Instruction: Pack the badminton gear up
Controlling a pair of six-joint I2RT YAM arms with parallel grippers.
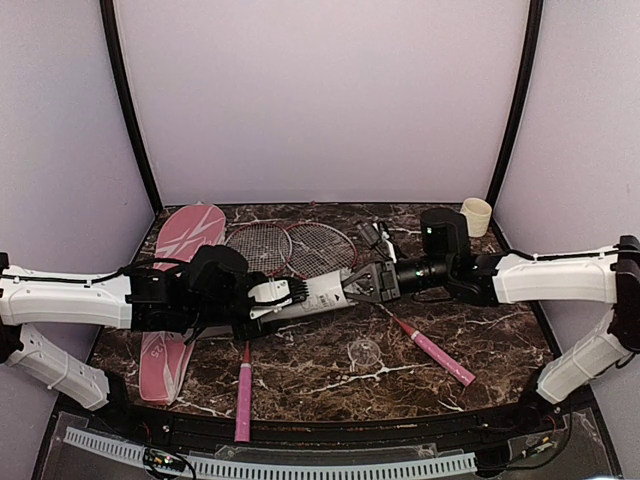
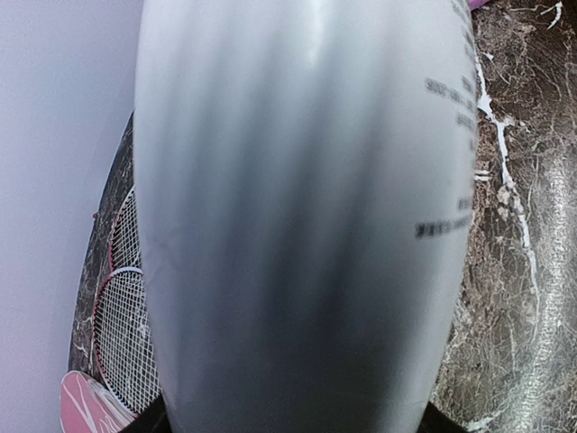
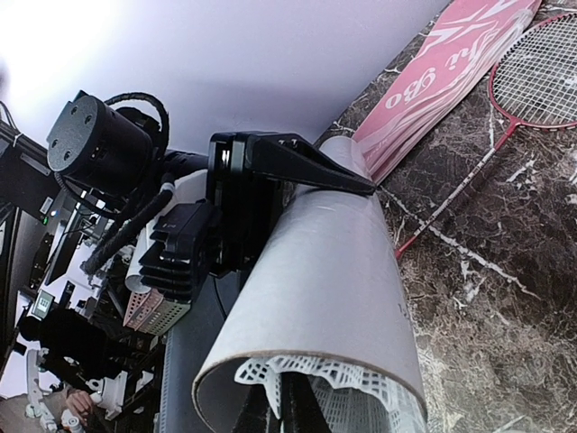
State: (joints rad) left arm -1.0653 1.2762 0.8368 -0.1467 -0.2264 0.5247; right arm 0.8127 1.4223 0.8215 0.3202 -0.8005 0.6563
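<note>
Badminton gear is mostly unpacked. The white tube [image 1: 325,293] hangs above the table [image 1: 480,340], clamped in the left gripper [image 1: 283,292]. The right gripper [image 1: 352,283], jaws together, meets a shuttlecock [image 3: 343,388] at the tube's mouth. Both racquets [image 1: 290,248] and the pink cover [image 1: 185,235] lie on the table, not yet packed.

The bench [image 1: 300,370] looks like dark brown stone with thin white lines running through it. Pale purple walls [image 1: 320,100] stand behind it and on both sides. Two black poles [image 1: 128,110] lean up in the back corners. A white strip [image 1: 300,467] full of little holes runs along the near edge. The light is soft and even.
</note>
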